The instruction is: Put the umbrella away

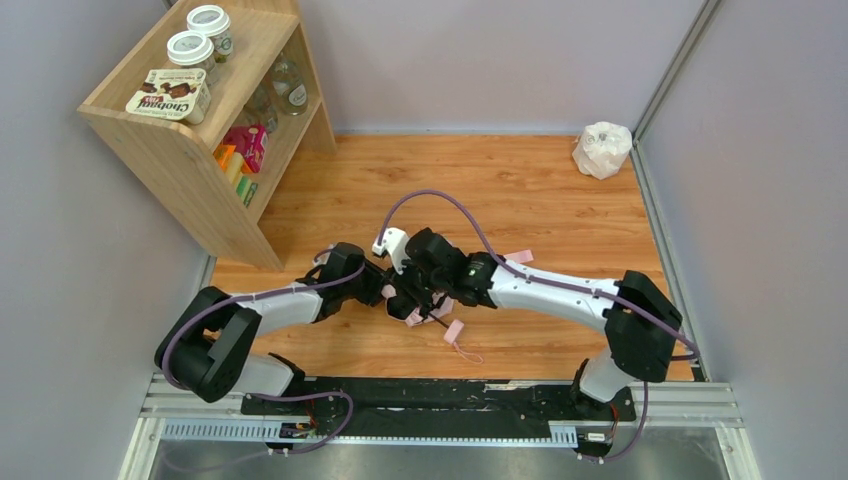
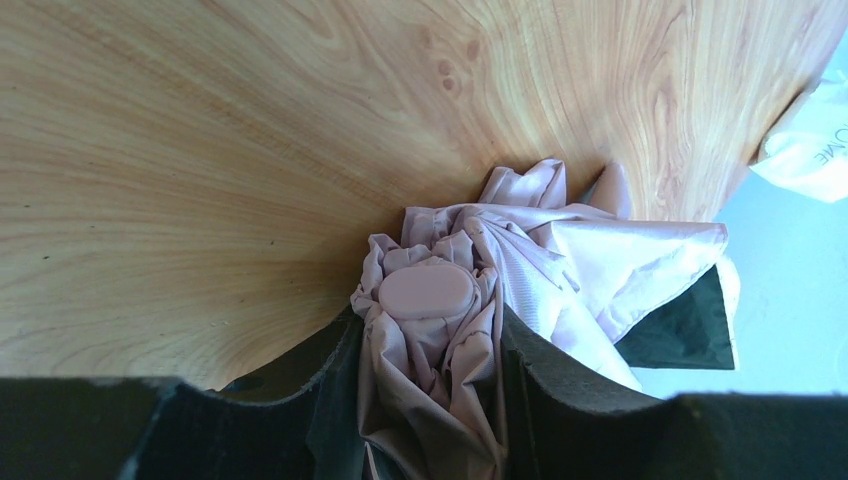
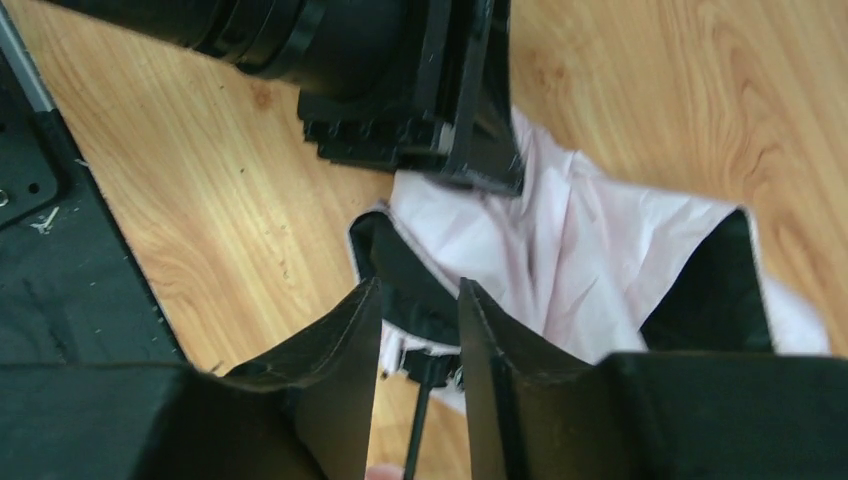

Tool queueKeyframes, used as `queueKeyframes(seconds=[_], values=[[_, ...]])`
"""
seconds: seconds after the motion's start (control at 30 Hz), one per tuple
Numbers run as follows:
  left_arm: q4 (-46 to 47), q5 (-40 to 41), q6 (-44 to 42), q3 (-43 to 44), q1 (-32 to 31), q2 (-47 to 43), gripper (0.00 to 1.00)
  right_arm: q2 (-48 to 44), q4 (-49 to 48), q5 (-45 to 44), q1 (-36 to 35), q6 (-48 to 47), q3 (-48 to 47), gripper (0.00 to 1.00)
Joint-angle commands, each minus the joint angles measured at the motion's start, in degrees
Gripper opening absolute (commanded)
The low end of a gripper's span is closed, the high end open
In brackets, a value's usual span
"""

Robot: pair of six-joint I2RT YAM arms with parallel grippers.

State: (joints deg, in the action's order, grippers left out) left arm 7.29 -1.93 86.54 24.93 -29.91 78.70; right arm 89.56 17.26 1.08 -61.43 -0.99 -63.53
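The pale pink umbrella (image 1: pixel 412 316) lies crumpled at mid-table where both arms meet, its small pink handle (image 1: pixel 453 330) and wrist loop (image 1: pixel 466 352) trailing toward the near edge. My left gripper (image 2: pixel 430 340) is shut on the bunched fabric (image 2: pixel 560 260), with an oval pink cap (image 2: pixel 427 292) just past its fingertips. My right gripper (image 3: pixel 420 320) is open. The thin black shaft (image 3: pixel 418 430) runs through the gap between its fingers without touching either. The pink canopy (image 3: pixel 590 260) spreads beyond them, under the left gripper's black body (image 3: pixel 420 100).
A wooden shelf (image 1: pixel 200 130) with jars and packets stands at the back left. A small white plastic bag (image 1: pixel 602 148) sits in the back right corner. Grey walls close in both sides, and a black mounting rail (image 1: pixel 430 395) runs along the near edge.
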Motion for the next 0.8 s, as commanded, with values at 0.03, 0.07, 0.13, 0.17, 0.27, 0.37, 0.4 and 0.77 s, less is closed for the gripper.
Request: queueKeyframes(seconds=[0.03, 0.07, 0.13, 0.17, 0.27, 0.37, 0.4, 0.77], values=[[-10.28, 4.13, -1.47, -1.55, 0.29, -0.3, 0.0, 6.58, -2.58, 9.89, 1.05, -11.48, -6.25, 0.33], [-10.02, 4.04, -1.38, -1.64, 0.21, -0.21, 0.0, 7.81, -2.23, 10.51, 1.05, -11.49, -6.69, 0.33], [-9.75, 4.04, -1.38, -1.55, 0.29, -0.47, 0.0, 9.66, -2.23, 10.17, 1.14, -10.96, -7.23, 0.33], [-9.66, 4.13, -1.38, -1.46, 0.21, -0.56, 0.0, 10.45, -2.05, 10.26, 1.22, -10.7, -7.22, 0.33], [-9.84, 4.66, -1.46, -1.72, 0.2, -1.26, 0.0, 10.73, -1.96, 9.65, 1.31, -9.56, -5.13, 0.31], [-9.58, 4.83, -1.55, -1.99, 0.29, -2.23, 0.0, 9.67, -2.05, 8.86, 1.31, -7.98, -0.91, 0.26], [-9.66, 4.83, -1.64, -1.81, 0.21, -2.67, 0.0, 9.15, -1.09, 8.76, 1.31, -7.36, -0.11, 0.22], [-10.1, 4.93, -1.55, -1.37, 0.38, -4.52, 0.0, -4.99, 3.13, 8.24, 1.31, 4.68, 14.92, 0.04]])
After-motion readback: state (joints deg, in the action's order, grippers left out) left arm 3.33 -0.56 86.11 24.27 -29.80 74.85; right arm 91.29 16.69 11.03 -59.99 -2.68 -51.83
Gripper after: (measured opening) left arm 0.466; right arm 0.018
